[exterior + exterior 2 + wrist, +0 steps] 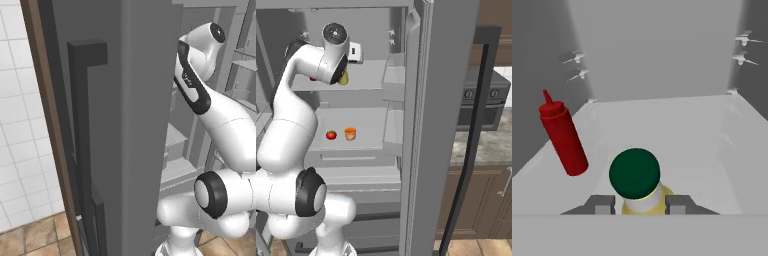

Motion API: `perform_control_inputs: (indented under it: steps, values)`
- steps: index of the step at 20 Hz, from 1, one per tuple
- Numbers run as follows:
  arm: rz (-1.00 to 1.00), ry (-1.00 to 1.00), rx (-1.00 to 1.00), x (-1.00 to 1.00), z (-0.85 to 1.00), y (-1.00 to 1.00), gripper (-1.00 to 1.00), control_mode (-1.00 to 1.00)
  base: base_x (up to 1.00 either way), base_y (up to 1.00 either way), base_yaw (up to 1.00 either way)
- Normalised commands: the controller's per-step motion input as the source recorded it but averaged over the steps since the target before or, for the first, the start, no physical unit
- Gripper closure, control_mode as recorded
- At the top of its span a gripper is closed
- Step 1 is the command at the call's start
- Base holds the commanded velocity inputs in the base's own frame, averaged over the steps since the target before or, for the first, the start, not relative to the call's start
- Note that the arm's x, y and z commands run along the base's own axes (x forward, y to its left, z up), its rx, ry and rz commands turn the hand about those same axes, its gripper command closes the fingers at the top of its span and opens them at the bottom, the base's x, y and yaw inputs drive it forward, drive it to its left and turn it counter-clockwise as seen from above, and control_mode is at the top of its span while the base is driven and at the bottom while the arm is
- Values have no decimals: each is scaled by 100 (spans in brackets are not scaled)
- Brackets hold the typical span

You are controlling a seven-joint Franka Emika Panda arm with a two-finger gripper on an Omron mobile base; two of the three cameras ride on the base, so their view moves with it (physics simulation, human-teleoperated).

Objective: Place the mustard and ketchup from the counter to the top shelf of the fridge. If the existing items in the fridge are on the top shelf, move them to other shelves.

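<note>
Mustard held on the fridge's top shelf, ketchup already beside it.

Left base view: fridge door [107, 125] blocked most of the interior; arm [220, 115] reached in past it. Right base view: arm's wrist sat at the top shelf [368, 75], yellow mustard bottle [344, 78] peeking below it; tomato [331, 134] and orange cup [350, 133] one shelf down. Hand view: gripper [640, 205] clamped on the mustard bottle [639, 192], upright, green cap, straight between the fingertips; red ketchup bottle [562, 135] stood apart to its left, leaning in frame.
</note>
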Motion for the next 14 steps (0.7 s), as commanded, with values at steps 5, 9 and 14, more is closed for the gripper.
perform_control_inputs:
  steps: [5, 9, 14]
  values:
    - [0, 1, 0, 52, -23, 0, 100, -100, 0, 0, 0]
    - [0, 0, 0, 47, -20, 0, 100, -100, 0, 0, 0]
    - [0, 0, 0, 41, -13, 0, 100, -100, 0, 0, 0]
